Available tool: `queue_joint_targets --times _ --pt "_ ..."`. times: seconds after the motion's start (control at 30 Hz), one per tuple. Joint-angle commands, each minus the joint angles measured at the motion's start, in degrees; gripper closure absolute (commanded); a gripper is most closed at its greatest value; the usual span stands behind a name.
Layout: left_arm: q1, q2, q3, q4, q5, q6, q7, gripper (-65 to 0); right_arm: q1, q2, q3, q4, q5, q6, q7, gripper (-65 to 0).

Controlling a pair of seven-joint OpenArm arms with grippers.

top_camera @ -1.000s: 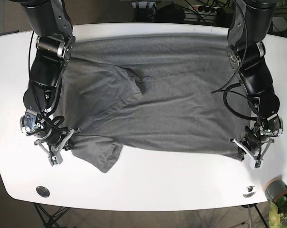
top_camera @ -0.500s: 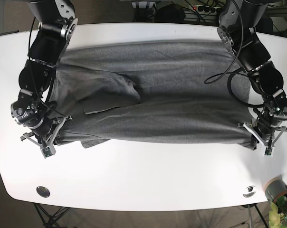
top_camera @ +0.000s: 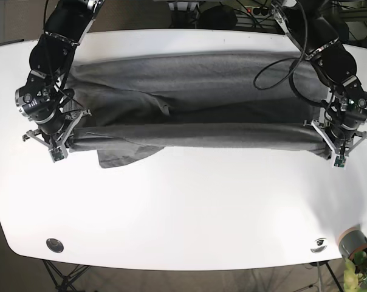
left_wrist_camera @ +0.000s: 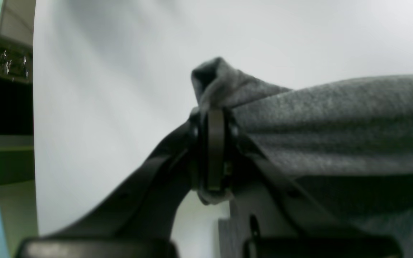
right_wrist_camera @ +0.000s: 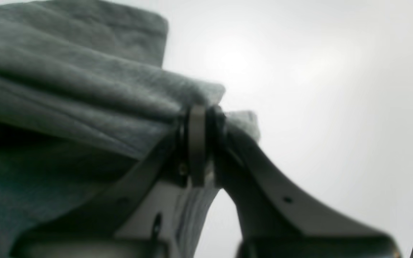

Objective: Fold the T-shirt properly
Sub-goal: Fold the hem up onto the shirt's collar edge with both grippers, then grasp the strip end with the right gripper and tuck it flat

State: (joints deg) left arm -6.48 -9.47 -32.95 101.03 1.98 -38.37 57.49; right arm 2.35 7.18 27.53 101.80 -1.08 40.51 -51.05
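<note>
The grey T-shirt (top_camera: 195, 97) lies across the far half of the white table (top_camera: 183, 207), its near edge lifted and carried toward the back as a fold. My left gripper (top_camera: 334, 152) is shut on the shirt's near corner on the base view's right; its wrist view shows the jaws pinching bunched cloth (left_wrist_camera: 212, 86). My right gripper (top_camera: 61, 145) is shut on the opposite near corner on the base view's left; its wrist view shows the cloth (right_wrist_camera: 84, 93) clamped in the jaws. A sleeve (top_camera: 120, 155) hangs down below the lifted edge near the right gripper.
A round silver fitting (top_camera: 54, 245) and another (top_camera: 319, 244) sit in the table near the front edge. A grey cup (top_camera: 352, 241) and a green plant (top_camera: 366, 267) stand off the front right corner. Cables (top_camera: 281, 55) loop over the shirt from the arm on the right.
Both grippers have carried the shirt's near edge up and toward the back of the table. The visible shirt is now narrower, and the sleeve has swung out below the fold.
</note>
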Motion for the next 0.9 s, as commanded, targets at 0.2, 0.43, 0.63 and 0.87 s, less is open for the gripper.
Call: queue_joint_targets --times 0.2,0.43,0.63,0.87 --pt "8.28 0.29 -0.33 4.42 0.26 -1.63 -0.84 0.0 -4.59 -1.07 3.02 2.68 -0.1 -0.51 1.24 -2.4" --pt "12.77 0.9 -4.11 5.21 0.44 -1.63 -0.92 0.0 -6.79 -1.16 3.55 2.42 -0.1 -0.51 1.42 -2.5" --pt "13.73 -0.33 -3.75 2.39 0.88 -1.63 -0.66 -4.4 -8.81 -1.16 3.55 2.68 -0.02 -0.51 1.24 -6.3" --pt "14.08 -1.21 -1.03 2.57 0.7 -1.63 -0.75 -38.6 -8.64 -0.81 3.37 2.42 8.77 -0.51 1.16 -45.0"
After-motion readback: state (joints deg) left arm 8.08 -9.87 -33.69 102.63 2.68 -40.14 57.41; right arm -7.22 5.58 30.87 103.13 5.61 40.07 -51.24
